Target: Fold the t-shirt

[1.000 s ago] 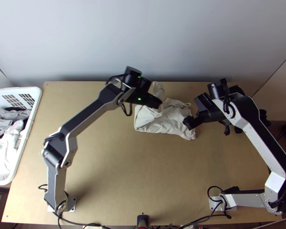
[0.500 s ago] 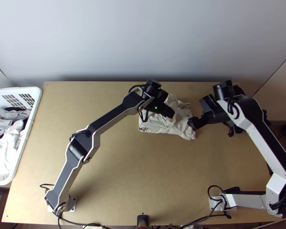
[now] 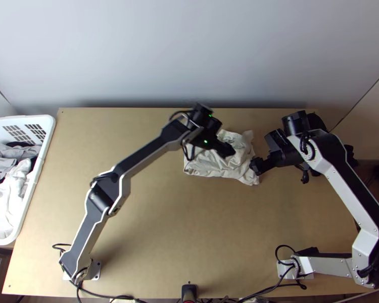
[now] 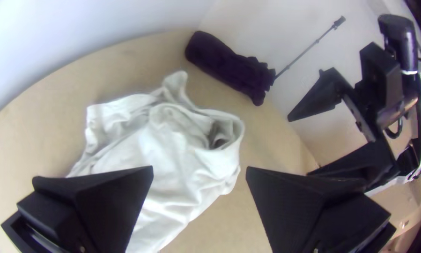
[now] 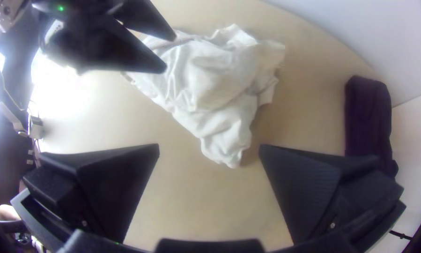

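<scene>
Grippers first, since they're both hanging wide: the left gripper (image 4: pixel 199 169) is over the shirt (image 4: pixel 168 159) with its fingers well apart and nothing pinched, and the right gripper (image 5: pixel 209 147) is spread just as wide, hands free, near the shirt's narrow end. As for the shirt, it's a pale bunched heap toward the far side of the table (image 3: pixel 154 217), a bit right of the middle in the top view. The left wrist view has a rumpled opening in the cloth, but I can't tell if that's a neck or a sleeve.

Progress-wise, I'd call it basically the start. No clean fold anywhere, not even a flat layer. So what's left is pretty much the lot: grab two good spots, open it out, smooth it, then do the actual folds. Next move is probably a pinch on the heap, and grabbing several layers at once would be the annoying way to mess it up.

Container stuff: white basket (image 3: pixel 49 132) off the table's left side, loaded with loose laundry (image 3: pixel 12 194) in grey, white and some dark bits, all jumbled.
</scene>
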You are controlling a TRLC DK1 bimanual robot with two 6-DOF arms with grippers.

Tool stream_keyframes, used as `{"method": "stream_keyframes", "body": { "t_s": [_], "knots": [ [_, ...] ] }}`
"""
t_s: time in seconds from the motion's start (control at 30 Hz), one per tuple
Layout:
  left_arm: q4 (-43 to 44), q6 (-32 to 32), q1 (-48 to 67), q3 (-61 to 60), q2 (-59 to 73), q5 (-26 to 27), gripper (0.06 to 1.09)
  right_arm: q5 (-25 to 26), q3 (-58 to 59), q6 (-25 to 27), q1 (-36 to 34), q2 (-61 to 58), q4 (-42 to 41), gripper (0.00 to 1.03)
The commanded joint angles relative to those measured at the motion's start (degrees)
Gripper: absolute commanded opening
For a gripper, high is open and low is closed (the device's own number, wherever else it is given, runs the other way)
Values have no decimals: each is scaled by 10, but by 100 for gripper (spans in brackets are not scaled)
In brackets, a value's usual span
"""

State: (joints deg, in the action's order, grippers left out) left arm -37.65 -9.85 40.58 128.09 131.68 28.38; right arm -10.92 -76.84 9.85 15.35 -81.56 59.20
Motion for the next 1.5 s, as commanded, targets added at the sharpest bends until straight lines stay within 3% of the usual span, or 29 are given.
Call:
{"method": "stream_keyframes", "body": {
  "t_s": [0.0,0.1,0.2,0.5,0.7,1.17,1.47],
  "knots": [
    [-99,22,-51,-21,-70,3,104,0,-7,3,12,-24,-22,99],
    [-169,72,-74,-43,-84,4,104,0,-33,2,29,-50,-37,99],
    [-177,98,-86,-104,-103,4,104,0,-75,3,57,-90,-38,99],
    [-103,100,-92,-205,-143,-12,104,1,-84,10,134,-193,-121,99],
    [-69,103,-92,-207,-100,-44,104,1,-37,0,156,-241,-151,99],
    [-64,134,-103,-195,-44,-77,104,1,90,-3,129,-185,-184,99],
    [-73,149,-110,-187,-71,-92,104,18,56,10,142,-131,-188,99]
  ]
}}
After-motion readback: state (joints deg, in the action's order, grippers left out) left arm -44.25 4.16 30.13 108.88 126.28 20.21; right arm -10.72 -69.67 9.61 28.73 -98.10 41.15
